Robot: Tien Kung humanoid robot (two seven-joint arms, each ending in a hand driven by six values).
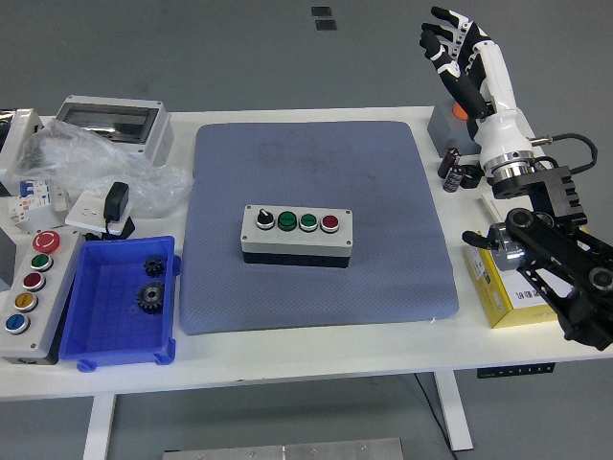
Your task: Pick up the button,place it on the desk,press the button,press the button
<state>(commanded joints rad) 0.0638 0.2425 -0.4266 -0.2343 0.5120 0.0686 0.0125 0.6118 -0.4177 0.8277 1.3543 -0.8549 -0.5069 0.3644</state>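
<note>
Raising my right hand (458, 46) beyond the blue mat's (316, 225) far right corner, fingers spread and empty; the button box (296, 235) sits mid-mat, so I should descend squarely over one button.

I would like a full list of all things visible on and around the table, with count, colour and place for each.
Padded mat: one, blue-grey, table centre.
Four-control button box: one, grey and black, on the mat's middle.
Five-button control box: one, grey, left table edge.
Plastic bin: one, blue, front left.
Gears: two, black, inside the bin.
Electrical enclosure with clear lid: one, grey, back left.
Plastic bag: one, transparent, back left.
Cardboard box: one, yellow, right side, partly under the arm.
Small grey box with orange top: one, back right, partly hidden.
Right hand: one, black and white, raised over the back right corner, fingers spread.
</note>
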